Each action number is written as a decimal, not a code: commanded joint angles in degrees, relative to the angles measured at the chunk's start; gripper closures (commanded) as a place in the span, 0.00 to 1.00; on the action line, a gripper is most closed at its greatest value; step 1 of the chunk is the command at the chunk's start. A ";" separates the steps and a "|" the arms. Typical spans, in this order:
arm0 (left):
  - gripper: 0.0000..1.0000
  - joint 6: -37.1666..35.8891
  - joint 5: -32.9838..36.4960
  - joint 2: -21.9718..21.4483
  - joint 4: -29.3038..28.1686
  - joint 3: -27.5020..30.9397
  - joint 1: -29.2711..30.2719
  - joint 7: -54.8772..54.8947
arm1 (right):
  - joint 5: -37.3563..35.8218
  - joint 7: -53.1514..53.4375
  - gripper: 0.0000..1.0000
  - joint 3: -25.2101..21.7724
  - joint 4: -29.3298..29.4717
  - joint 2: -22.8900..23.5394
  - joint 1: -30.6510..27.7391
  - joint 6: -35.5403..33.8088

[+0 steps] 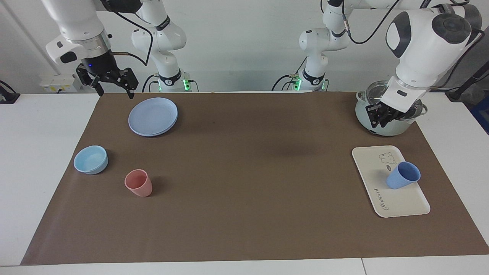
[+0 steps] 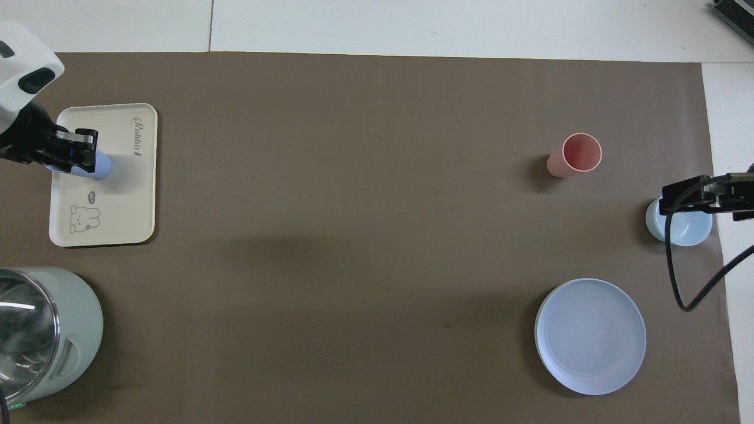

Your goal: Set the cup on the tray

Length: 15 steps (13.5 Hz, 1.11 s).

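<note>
The periwinkle-blue cup (image 1: 403, 175) stands mouth up on the cream tray (image 1: 382, 191) with the bear drawing, at the left arm's end of the table. My left gripper (image 1: 380, 118) is open and empty, raised above the tray and apart from the cup. In the overhead view this gripper (image 2: 79, 150) covers most of the cup (image 2: 101, 168) on the tray (image 2: 126, 200). My right gripper (image 1: 115, 91) is open and empty, waiting raised at the right arm's end; in the overhead view it (image 2: 677, 197) is over the light blue bowl (image 2: 686, 229).
A pale green pot (image 1: 366, 114) with a glass lid stands nearer to the robots than the tray. At the right arm's end are a round blue plate (image 1: 153, 116), the light blue bowl (image 1: 91, 159) and a pink cup (image 1: 138, 183).
</note>
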 commanded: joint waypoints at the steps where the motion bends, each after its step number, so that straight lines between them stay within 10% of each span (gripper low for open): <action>1: 0.00 3.93 -2.75 -2.35 -3.32 0.19 1.05 0.72 | 1.44 -1.43 0.00 0.25 1.23 1.07 -0.77 -2.72; 15: 0.00 6.06 -6.55 -2.96 -3.32 0.81 1.93 4.67 | 2.94 -1.08 0.00 0.77 1.85 0.63 -0.50 -4.76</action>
